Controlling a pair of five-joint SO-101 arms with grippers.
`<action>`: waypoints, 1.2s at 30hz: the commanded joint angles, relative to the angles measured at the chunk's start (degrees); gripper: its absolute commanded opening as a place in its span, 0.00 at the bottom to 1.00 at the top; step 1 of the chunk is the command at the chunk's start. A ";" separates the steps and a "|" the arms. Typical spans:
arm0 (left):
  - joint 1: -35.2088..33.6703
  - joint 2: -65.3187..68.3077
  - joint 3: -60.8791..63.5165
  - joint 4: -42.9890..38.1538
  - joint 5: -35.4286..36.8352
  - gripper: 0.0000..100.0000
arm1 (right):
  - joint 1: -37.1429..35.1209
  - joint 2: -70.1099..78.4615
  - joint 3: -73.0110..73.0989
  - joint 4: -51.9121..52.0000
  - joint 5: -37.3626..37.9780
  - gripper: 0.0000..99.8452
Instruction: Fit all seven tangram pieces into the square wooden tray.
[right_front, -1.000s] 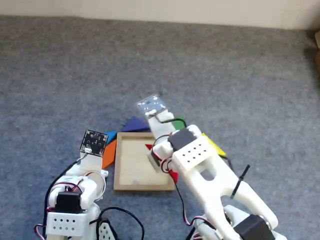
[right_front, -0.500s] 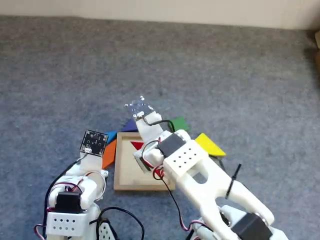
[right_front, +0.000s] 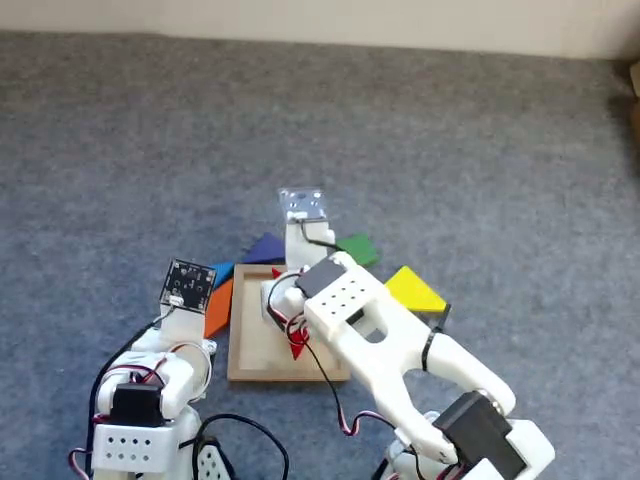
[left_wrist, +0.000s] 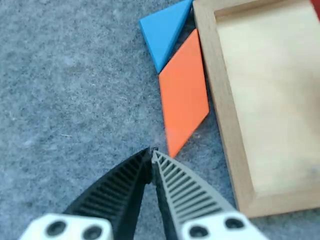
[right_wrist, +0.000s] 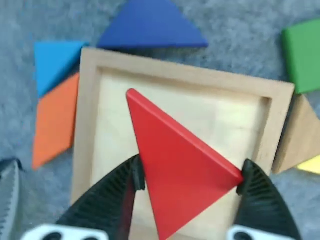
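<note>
Red fills the gap between the jaws of the right gripper (right_wrist: 190, 174): a red triangle (right_wrist: 175, 160) sits there, with one black jaw on each side of it, and the jaws are opening. Directly under the jaws lies the wooden tray (right_wrist: 86, 130), its pale floor showing all around the triangle. The piece seems to be just above that floor, though contact cannot be ruled out. Ahead of the tips, past the tray's far rim, a dark blue triangle (right_wrist: 150, 25) lies on the grey carpet (left_wrist: 65, 100). Out to one side of these jaws, outside the rim, are a green square (right_wrist: 302, 52), a plain wooden triangle (right_wrist: 300, 135) and the edge of a yellow piece (right_wrist: 312, 165).

The left gripper (left_wrist: 151, 155) has its jaws pressed together, tips meeting, with nothing between them (it sits low over the carpet). Just ahead of the tips is the pointed end of an orange piece (left_wrist: 184, 97), a slanted four-sided slab lying alongside the tray's rim. Farther ahead is a light blue triangle (left_wrist: 165, 27), just beside the orange one.
</note>
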 joint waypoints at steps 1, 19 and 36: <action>-0.57 -2.77 1.19 0.26 -0.35 0.01 | -0.92 -0.57 -3.74 -1.19 -4.31 0.28; -0.57 -2.77 1.19 0.26 -0.35 0.01 | 8.22 -7.43 -3.38 -1.01 14.42 0.16; -0.57 -2.77 1.19 0.26 -0.35 0.01 | 2.51 -6.29 13.76 -9.10 31.12 0.02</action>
